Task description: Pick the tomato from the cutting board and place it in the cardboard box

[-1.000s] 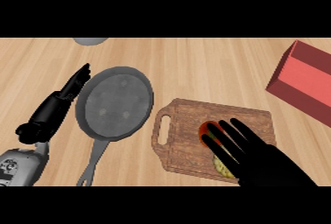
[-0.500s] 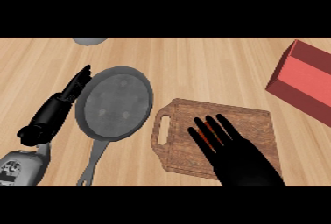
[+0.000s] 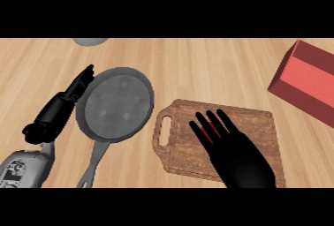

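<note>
A brown wooden cutting board [image 3: 183, 150] with a handle slot lies at the lower middle of the counter. My right hand [image 3: 238, 156] lies flat over it, open, its straight fingers pointing up and to the left. Only thin red slivers of the tomato [image 3: 207, 130] show between those fingers; the rest is hidden beneath them. The box [image 3: 306, 84] looks red and stands at the right edge, apart from the board. My left hand [image 3: 62, 108] rests open at the left, along the rim of a pan.
A grey frying pan [image 3: 114, 103] lies left of the board, its handle pointing toward the lower edge. A grey rounded object [image 3: 90, 41] peeks in at the top left. Bare wooden counter stretches between the board and the box.
My right hand has slid left across the board and now covers the tomato, which showed at the hand's left side before. The left hand has moved slightly right.
</note>
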You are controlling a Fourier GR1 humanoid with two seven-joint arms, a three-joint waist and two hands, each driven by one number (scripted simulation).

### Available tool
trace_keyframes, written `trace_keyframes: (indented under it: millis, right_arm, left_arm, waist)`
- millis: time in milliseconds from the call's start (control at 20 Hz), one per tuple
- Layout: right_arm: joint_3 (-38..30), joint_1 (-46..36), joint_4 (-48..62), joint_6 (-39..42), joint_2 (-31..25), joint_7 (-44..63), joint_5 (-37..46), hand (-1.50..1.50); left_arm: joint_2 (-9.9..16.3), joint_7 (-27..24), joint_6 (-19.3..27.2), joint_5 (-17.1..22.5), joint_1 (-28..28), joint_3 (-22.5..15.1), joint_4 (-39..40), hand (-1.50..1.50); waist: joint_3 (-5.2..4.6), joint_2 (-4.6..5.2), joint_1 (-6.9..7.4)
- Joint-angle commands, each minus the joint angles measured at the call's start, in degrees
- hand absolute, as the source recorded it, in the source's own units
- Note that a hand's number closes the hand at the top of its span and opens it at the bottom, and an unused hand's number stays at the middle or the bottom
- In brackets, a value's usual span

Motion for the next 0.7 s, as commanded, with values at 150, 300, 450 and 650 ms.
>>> trace_keyframes:
  millis: [150,300,450,650]
  right_arm:
    - [-3.7,-0.6,7.5,-2.4,3.1,-4.9,4.5,-1.5]
    - [-2.5,2.1,10.8,-7.8,2.4,-9.2,5.2,-1.5]
    - [-0.4,2.4,12.4,-7.9,7.1,-7.3,7.3,-1.5]
    - [-6.2,-1.2,18.6,-7.4,5.9,-12.7,7.5,-1.5]
  left_arm:
    - [-0.7,1.1,-2.7,-1.0,0.0,2.7,-0.8,0.0]
    - [-1.1,-3.4,-2.8,-3.1,3.3,1.8,0.3,0.0]
    - [-2.1,4.1,-3.2,-2.0,0.6,2.2,-4.9,0.0]
    - [-3.9,-1.4,-2.1,-4.8,0.0,3.1,0.8,0.0]
  waist:
    - [0.0,0.01,0.08]
    - [0.0,0.04,0.12]
    - [0.02,-0.03,0.25]
    - [0.0,0.08,0.19]
